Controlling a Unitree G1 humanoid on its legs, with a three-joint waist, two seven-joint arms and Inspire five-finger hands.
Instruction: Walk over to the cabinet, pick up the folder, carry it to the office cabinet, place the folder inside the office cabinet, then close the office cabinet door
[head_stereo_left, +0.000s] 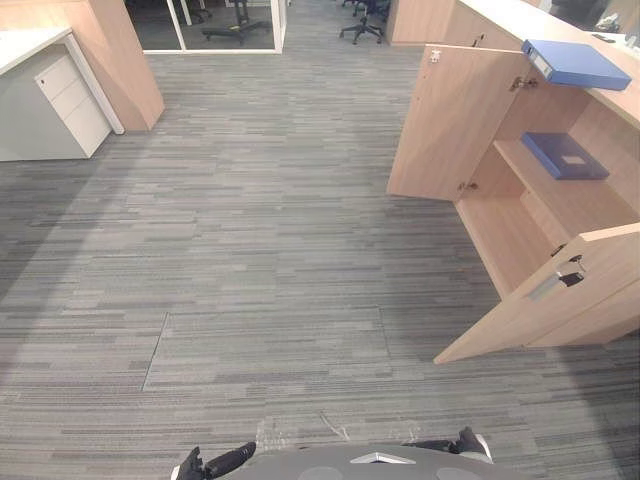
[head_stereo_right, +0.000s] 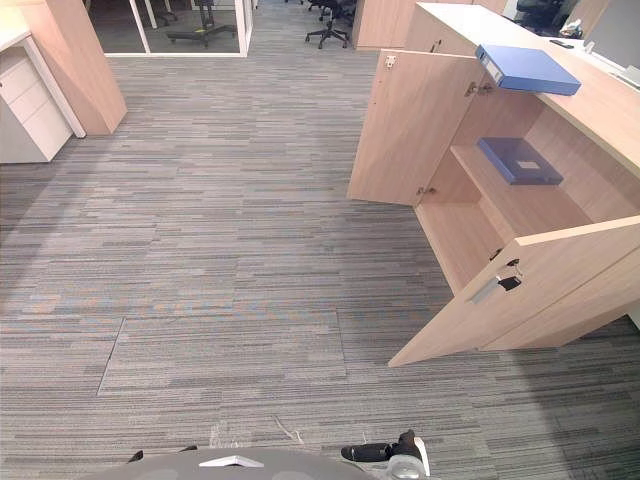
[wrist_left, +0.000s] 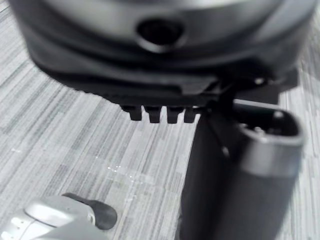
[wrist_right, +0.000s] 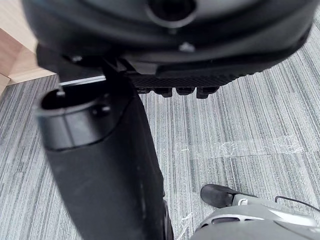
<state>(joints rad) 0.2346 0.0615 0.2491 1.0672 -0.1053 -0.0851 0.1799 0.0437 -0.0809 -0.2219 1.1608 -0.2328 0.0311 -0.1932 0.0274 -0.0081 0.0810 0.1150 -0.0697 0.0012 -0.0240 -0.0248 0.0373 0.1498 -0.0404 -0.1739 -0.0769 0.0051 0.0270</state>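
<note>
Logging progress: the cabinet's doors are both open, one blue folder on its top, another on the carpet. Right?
Not quite: the second blue folder lies on the shelf inside the cabinet instead; the left eye view shows it.

The left hand (head_stereo_left: 222, 462), at seven o'clock in the left eye view, is matte black. The right hand (head_stereo_right: 380, 453), at five o'clock in the right eye view, is black too, with a pale grey-white cap. Close up, each hand's housing is dark and rounded, with a round recess. The fingers (wrist_left: 160, 114) show as a row of small squared black tips. The left thumb (wrist_left: 240, 185) is a thick black cylinder with a grey rim. A small screw (wrist_right: 186, 47) sits on the right housing.
</note>
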